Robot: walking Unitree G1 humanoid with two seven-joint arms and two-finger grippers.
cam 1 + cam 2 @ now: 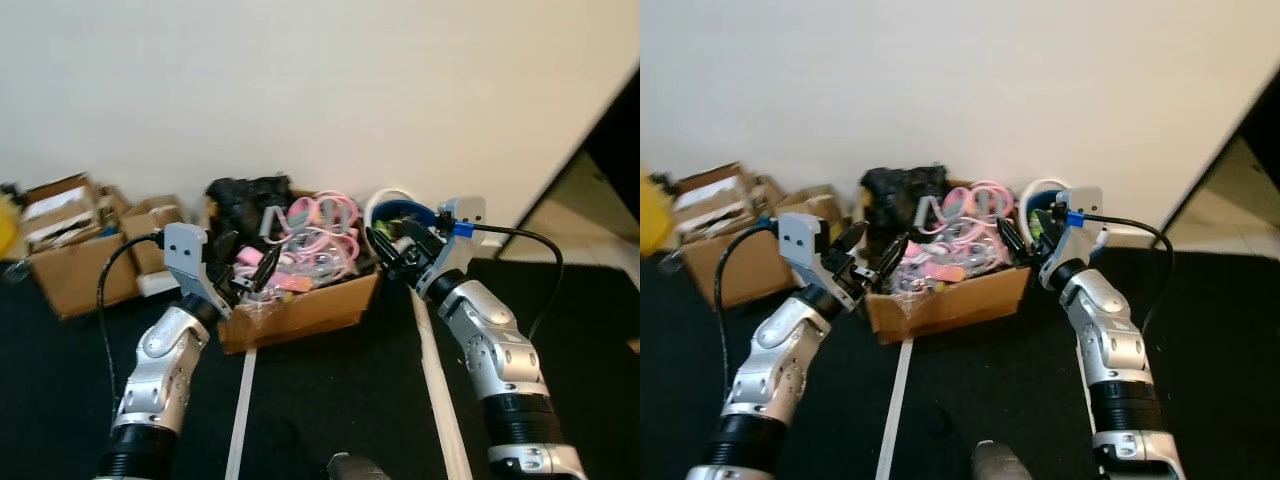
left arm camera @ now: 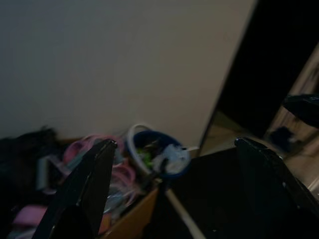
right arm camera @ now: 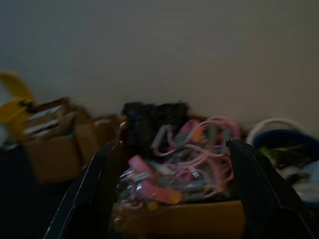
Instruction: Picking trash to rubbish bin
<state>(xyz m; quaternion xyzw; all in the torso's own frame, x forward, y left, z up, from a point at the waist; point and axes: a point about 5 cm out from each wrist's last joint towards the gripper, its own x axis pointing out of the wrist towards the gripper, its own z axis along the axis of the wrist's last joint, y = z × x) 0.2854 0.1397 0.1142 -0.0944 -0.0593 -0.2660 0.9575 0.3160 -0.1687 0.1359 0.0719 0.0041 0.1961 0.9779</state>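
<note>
Both grippers are wide open and empty. Left gripper (image 1: 245,272) sits at the near left corner of the box (image 1: 300,310), fingertips just over the rim. Right gripper (image 1: 392,243) hangs between the box's right end and the bin (image 1: 385,203), which is just behind its tips.

The trash: a pink tangle (image 1: 325,235) of cords and wrappers fills the box, between the 2 grippers, with a black bundle (image 1: 245,200) at the far left corner.

Risks:
- The tangle looks looped together. Grab 1 strand and you'll likely drag the whole mass, or tip the box.
- The left fingertips are near the cardboard rim, so closing there could pinch the box wall instead of trash.
- The right arm's cable (image 1: 520,235) arcs loose near the bin and could snag on a swing.
- The bin already looks part full, with blue and green bits inside, so a long cord may hang over its rim.

Hard to read:
- Both wrist views are dark and soft, so single items in the box can't be told apart.
- You can't tell what the black bundle is.
- The bin's depth is hidden behind the right gripper.
- The boxes (image 1: 75,245) well off to the left are unclear as to contents.
</note>
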